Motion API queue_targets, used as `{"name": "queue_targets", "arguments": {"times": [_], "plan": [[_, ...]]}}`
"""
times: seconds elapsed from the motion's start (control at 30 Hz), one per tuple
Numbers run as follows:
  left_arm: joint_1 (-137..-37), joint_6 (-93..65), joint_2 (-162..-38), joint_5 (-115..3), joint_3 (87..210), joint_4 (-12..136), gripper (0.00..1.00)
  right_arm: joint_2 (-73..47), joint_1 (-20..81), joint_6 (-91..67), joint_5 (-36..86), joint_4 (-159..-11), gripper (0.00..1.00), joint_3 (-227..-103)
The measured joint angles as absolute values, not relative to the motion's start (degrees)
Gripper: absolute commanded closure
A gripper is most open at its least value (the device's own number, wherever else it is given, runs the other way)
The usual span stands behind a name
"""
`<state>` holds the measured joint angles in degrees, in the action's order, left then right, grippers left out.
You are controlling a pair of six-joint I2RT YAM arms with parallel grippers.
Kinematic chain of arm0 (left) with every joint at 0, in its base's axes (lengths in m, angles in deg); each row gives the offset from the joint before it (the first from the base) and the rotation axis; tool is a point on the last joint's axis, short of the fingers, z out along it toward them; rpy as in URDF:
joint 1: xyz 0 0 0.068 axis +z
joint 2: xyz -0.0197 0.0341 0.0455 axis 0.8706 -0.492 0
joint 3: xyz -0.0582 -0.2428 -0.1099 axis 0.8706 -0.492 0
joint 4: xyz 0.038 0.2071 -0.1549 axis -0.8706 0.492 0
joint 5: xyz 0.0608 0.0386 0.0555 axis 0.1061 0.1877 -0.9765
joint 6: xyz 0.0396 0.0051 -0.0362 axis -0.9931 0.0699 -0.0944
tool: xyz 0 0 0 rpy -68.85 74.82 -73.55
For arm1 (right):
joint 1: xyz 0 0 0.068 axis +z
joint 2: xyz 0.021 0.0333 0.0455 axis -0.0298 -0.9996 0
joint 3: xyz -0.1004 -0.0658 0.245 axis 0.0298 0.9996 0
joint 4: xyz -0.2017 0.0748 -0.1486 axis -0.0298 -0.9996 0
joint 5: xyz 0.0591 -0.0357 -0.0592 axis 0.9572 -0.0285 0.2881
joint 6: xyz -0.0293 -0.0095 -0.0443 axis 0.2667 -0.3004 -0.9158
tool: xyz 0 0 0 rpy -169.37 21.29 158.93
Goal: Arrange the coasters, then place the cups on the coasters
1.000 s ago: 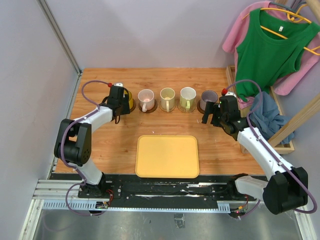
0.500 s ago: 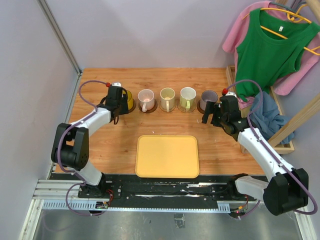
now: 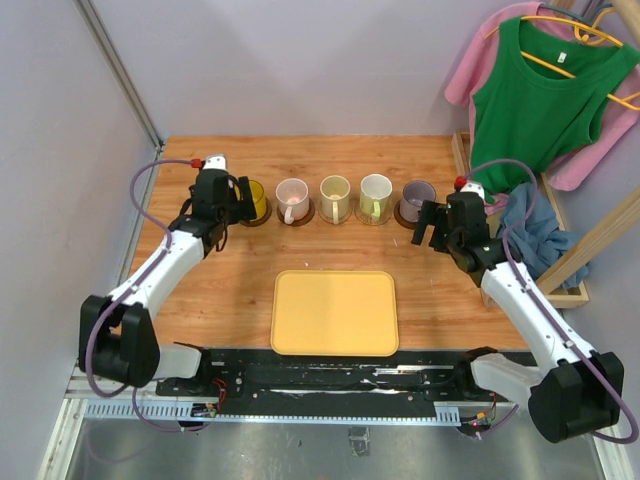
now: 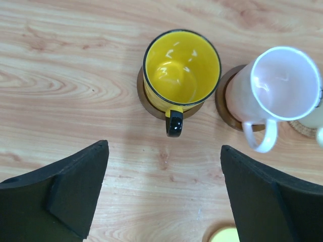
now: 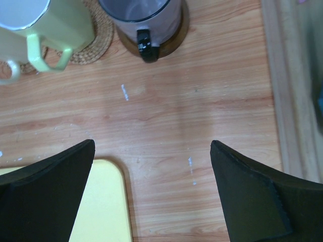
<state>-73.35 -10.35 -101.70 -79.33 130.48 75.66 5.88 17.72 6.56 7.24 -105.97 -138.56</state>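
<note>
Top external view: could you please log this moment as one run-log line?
cups: five, each on a coaster | left gripper: open, empty, clear of yellow cup | right gripper: open, empty, clear of grey-purple cup

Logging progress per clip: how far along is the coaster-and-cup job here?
Done: the yellow cup, pink cup, cream cup, whitish-green cup and grey-purple cup stand in a row, each on its own coaster. In hand: nothing; the left gripper and right gripper are open and empty near the end cups. Left: apparently only withdrawing the grippers.
</note>
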Motion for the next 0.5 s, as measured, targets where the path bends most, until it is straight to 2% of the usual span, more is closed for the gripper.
{"name": "queue_targets", "arguments": {"times": [0.23, 0.5], "plan": [[-73.35, -8.25, -91.04, -80.18, 128.38, 78.19, 0.0, 10.42, 15.93, 5.54, 0.13, -106.69, 0.02, -138.56], [-73.35, -5.98, -84.33, -82.92, 127.66, 83.64, 0.0, 20.15, 15.6, 5.23, -12.08, -108.79, 0.02, -138.43]]}}
